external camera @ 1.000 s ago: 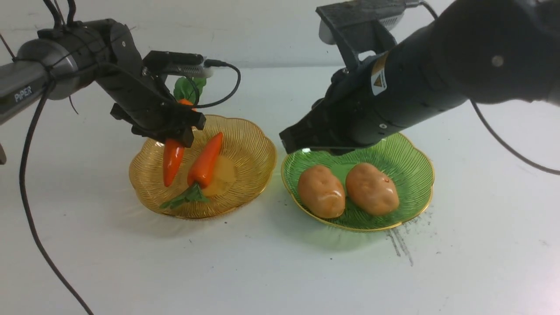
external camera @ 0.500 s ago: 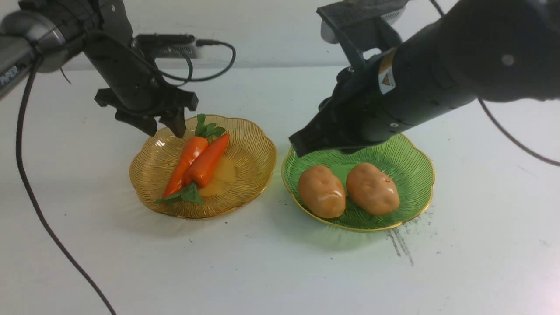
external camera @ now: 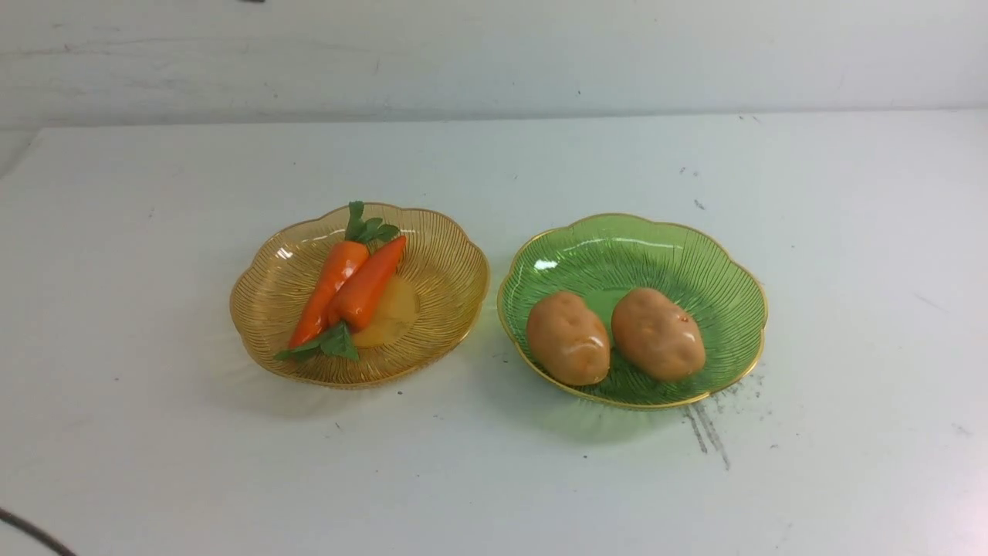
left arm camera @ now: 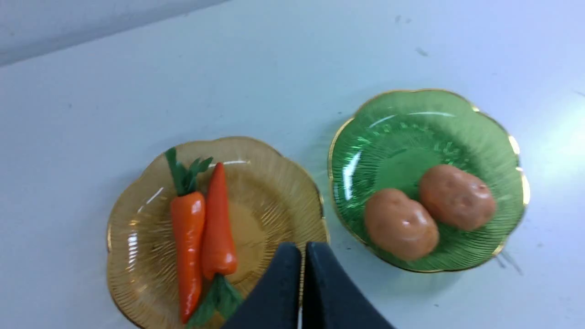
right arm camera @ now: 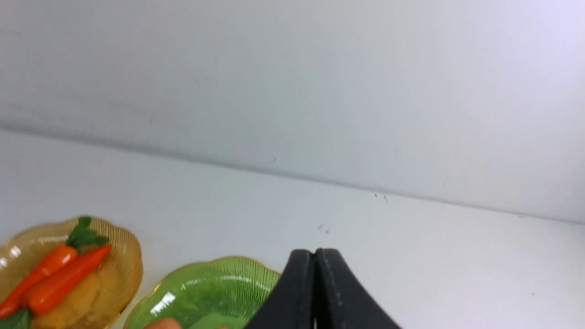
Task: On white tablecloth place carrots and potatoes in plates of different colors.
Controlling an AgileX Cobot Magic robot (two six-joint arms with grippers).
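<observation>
Two orange carrots [external camera: 349, 283] [left arm camera: 201, 228] lie side by side in the amber plate [external camera: 440, 255] [left arm camera: 279, 183] on the white tablecloth [external camera: 494, 479]. Two tan potatoes [external camera: 614, 336] [left arm camera: 427, 212] sit together in the green plate [external camera: 617, 247] [left arm camera: 397, 132] to its right. Neither arm shows in the front view. In the left wrist view my left gripper [left arm camera: 302, 249] is shut and empty, raised above the amber plate's near rim. My right gripper [right arm camera: 315, 253] is shut and empty too, high above the green plate [right arm camera: 215, 283], with the carrots [right arm camera: 55, 274] off to the side.
Black scuff streaks [external camera: 706, 432] mark the cloth by the green plate's front right rim. A dark cable [external camera: 31, 533] crosses the front left corner. A pale wall [external camera: 494, 54] rises behind the table's far edge.
The left gripper let the second carrot down beside the first, then closed. Both arms rose and withdrew out of the front view.
</observation>
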